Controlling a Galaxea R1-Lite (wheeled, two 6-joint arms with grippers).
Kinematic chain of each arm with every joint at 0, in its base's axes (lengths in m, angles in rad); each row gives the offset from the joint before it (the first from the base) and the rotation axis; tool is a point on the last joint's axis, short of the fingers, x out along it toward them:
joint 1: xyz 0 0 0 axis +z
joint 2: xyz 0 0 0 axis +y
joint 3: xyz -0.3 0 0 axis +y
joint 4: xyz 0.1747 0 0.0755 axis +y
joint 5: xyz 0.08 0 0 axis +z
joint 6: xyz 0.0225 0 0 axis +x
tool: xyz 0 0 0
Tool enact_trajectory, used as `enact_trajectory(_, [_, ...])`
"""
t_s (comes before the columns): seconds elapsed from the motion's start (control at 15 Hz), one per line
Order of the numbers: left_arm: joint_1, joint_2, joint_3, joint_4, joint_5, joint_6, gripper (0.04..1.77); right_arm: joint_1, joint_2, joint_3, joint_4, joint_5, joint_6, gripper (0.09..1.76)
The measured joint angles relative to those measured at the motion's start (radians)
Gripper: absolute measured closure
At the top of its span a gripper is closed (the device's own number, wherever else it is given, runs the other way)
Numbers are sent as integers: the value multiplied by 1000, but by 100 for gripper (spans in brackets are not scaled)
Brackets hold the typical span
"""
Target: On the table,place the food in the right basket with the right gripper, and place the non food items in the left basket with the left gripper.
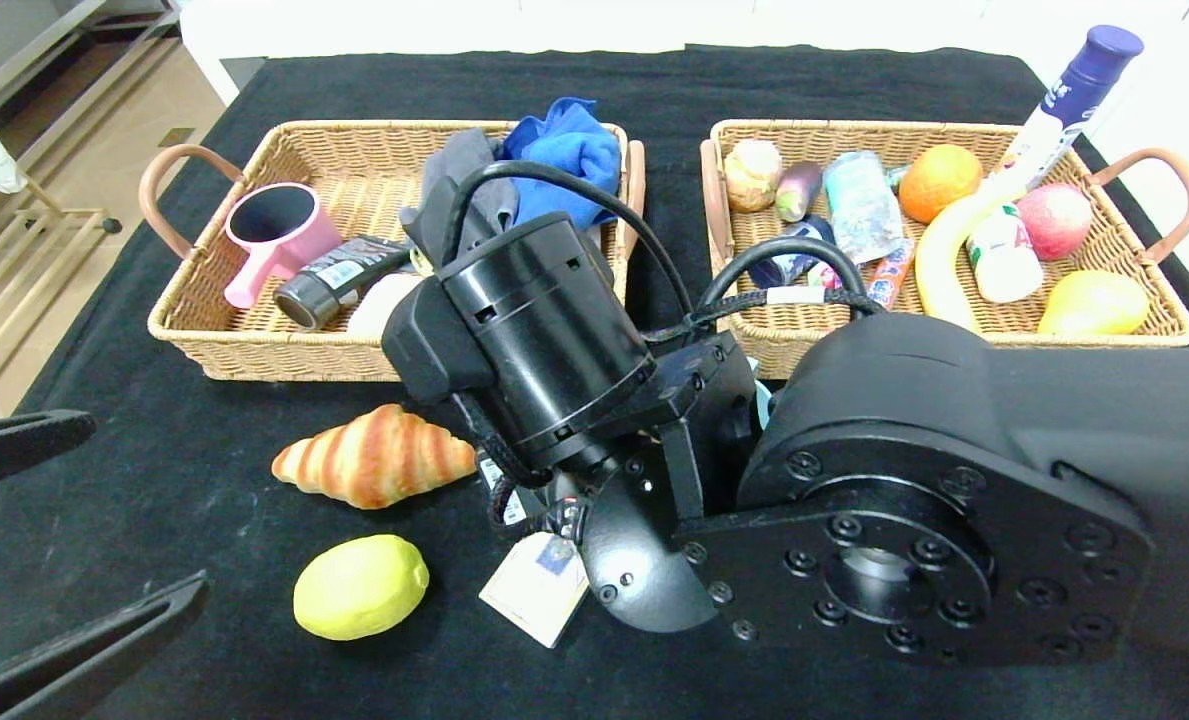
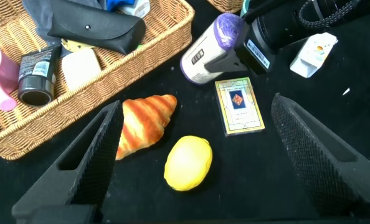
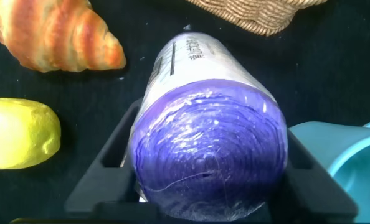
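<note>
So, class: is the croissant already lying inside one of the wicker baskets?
No: the croissant lies on the black table, in front of the left basket beside the lemon.

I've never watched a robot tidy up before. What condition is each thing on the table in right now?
Purple roll: held tilted off the table, between the right claw's fingers.
Croissant: loose on the cloth.
Lemon: loose on the cloth.
Card box: lying flat.
Blue mug: beside the roll.
White carton: on the cloth.
Left claw: open, empty, to the left of the lemon.
Left basket: holding items.
Right basket: holding food.
</note>
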Motion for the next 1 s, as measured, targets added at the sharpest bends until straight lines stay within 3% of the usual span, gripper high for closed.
enact_trajectory(0.4, [0,0,0,0,-1,0,9,0,0,-1,-1,-1,0,39])
enact_trajectory(1.0, [0,-12,6,-9,-5,19,9,16,-24,-4,-8,-60,-37,22])
